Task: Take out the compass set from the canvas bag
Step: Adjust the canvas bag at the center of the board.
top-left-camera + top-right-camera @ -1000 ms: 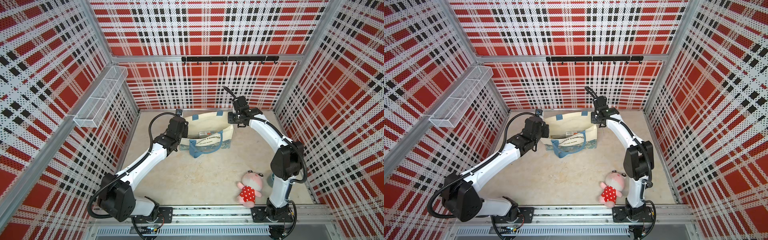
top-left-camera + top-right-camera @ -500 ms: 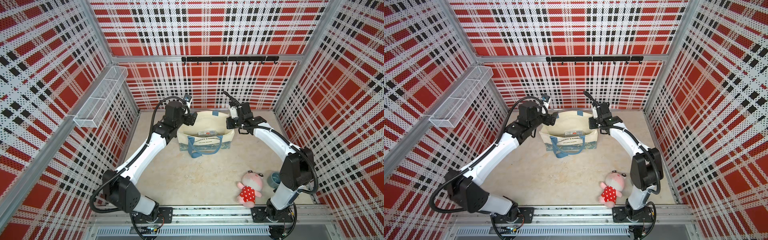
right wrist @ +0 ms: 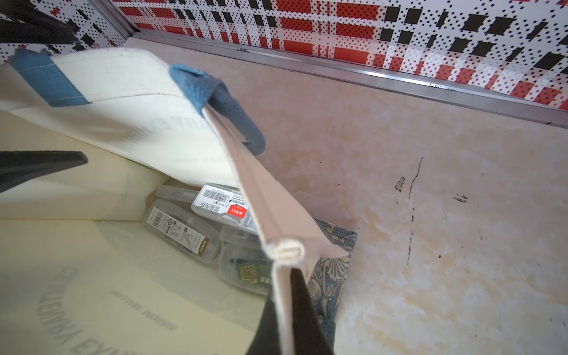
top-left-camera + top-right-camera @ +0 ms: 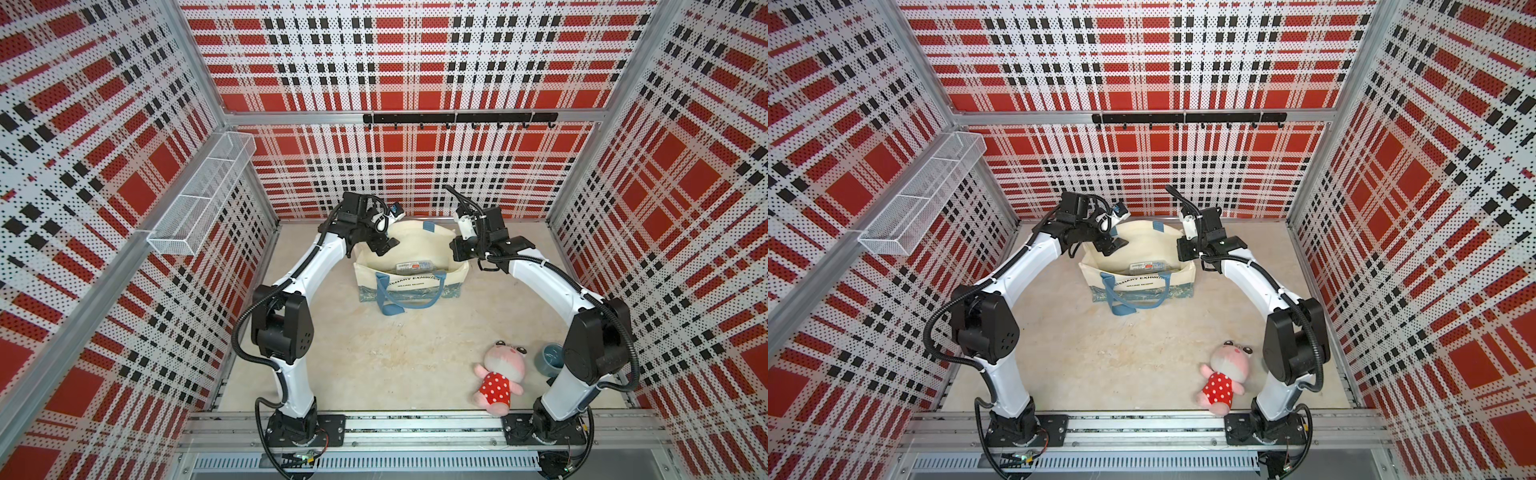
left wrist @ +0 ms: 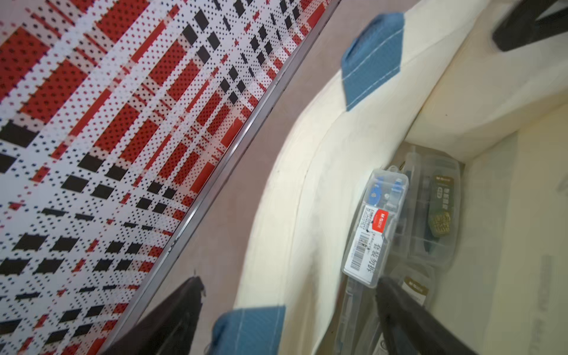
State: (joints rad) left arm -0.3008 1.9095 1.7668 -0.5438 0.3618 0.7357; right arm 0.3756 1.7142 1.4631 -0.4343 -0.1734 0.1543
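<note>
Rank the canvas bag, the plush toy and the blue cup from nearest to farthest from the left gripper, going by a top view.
1. canvas bag: back middle; the open left gripper straddles its back rim.
2. plush toy: front right of the table.
3. blue cup: just beyond the toy, farther right.
</note>
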